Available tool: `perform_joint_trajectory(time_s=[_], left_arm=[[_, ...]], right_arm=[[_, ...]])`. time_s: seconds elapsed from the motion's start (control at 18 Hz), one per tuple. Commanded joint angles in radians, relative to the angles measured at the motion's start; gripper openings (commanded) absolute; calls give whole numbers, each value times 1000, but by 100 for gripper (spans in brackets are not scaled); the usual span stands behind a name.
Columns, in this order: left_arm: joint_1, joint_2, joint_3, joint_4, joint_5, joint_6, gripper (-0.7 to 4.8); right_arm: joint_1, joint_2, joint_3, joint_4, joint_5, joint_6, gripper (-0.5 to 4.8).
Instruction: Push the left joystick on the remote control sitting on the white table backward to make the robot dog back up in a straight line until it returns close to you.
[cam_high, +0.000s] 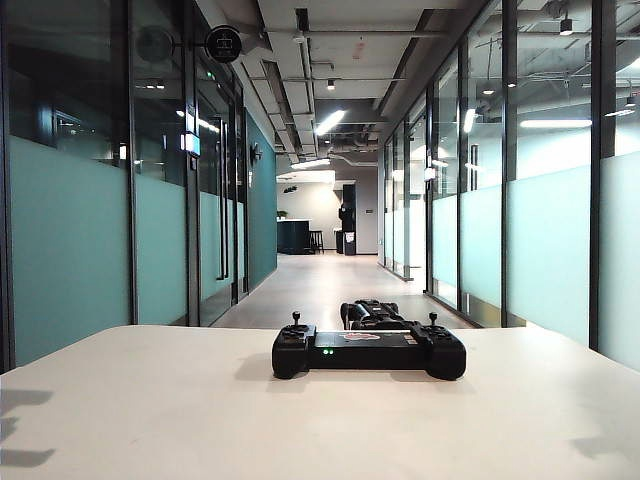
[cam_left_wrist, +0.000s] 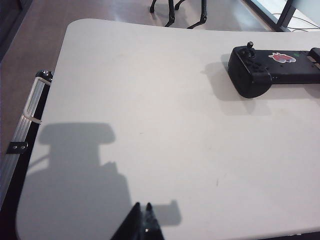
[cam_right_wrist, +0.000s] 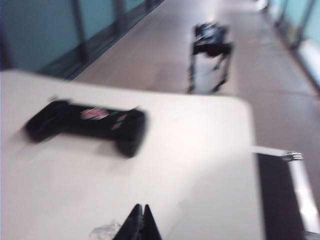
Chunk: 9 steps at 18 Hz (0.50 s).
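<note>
Left joystick (cam_high: 296, 319): a thin black stick with a round tip, standing straight up on the left end of the remote control (cam_high: 368, 351). Untouched, with free air all around. Seen again from the left wrist (cam_left_wrist: 251, 47).

Remote control lying flat on the white worktop (cam_high: 150, 420), toward the far edge and about in the middle from side to side. Green lights glowing on its front, a red mark on top. Blurry in the right wrist view (cam_right_wrist: 87, 125), but clearly visible on the white top.

Lots of bare white worktop on the near side of the remote and out to both sides. Rounded corners on the worktop, with a metal rail (cam_left_wrist: 29, 107) down one side edge.

Robot dog (cam_high: 374, 313) right behind the remote, on the floor past the far edge, partly hidden by the remote. Thin bent legs standing on the floor in the right wrist view (cam_right_wrist: 210, 52). Long open hallway stretching away behind the dog, glass walls (cam_high: 70, 220) on both sides.

Left hand (cam_left_wrist: 141, 222) well above the near part of the worktop, well away from the remote, fingers pressed together, holding nothing.

Right hand (cam_right_wrist: 139, 222) also over the near part, away from the remote, fingers pressed together, holding nothing.
</note>
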Motion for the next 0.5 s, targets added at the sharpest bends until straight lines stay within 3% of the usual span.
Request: perform_joint_trajectory(time_s=[0.06,0.5], left_arm=[[0,0,3,10,3,0,-5],[0,0,3,10,3,0,-5]], right_arm=[[-62,-66,-31,6,-2,-3,-6],[-210,-110,-64,-19,-102,-29,-6]])
